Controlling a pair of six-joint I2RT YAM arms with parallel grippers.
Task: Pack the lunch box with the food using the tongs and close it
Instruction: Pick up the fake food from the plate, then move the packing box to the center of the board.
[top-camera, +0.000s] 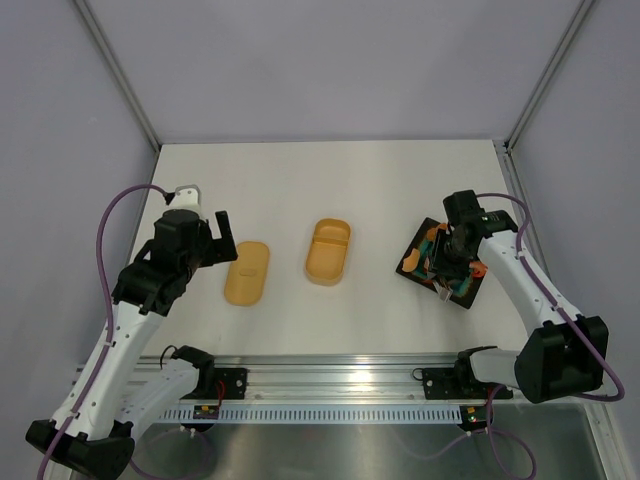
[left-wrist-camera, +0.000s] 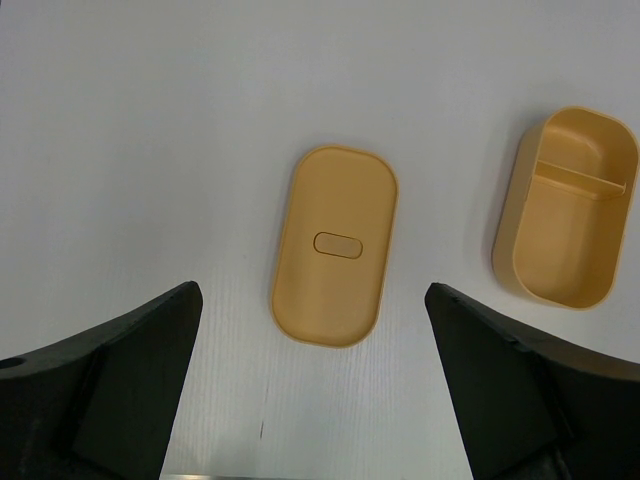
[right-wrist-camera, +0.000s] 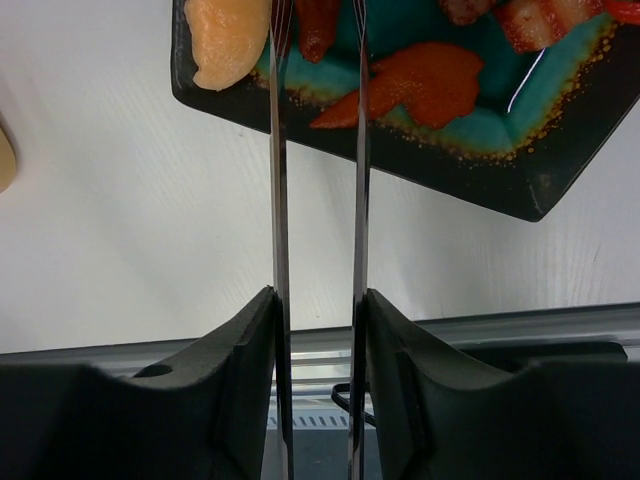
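The lunch box (top-camera: 328, 251) (left-wrist-camera: 570, 205) stands open and empty at mid-table, its divider showing. On the black tray (right-wrist-camera: 560, 180) (top-camera: 470, 296) lies the food: a tan piece (right-wrist-camera: 228, 45), an orange piece (right-wrist-camera: 425, 85) and red ones. My right gripper (right-wrist-camera: 318, 300) (top-camera: 455, 250) hangs over the tray, shut on the tongs (right-wrist-camera: 278, 200). The tongs' two silver arms reach over the food, with a red piece (right-wrist-camera: 318, 25) between them near the top edge. My left gripper (left-wrist-camera: 310, 288) (top-camera: 222, 232) is open above the table, holding nothing.
The flat orange-tan lid (left-wrist-camera: 335, 245) (top-camera: 247, 272) lies left of the lunch box, just beyond my left fingers. A metal rail (top-camera: 330, 375) runs along the table's near edge. Frame posts stand at the back corners.
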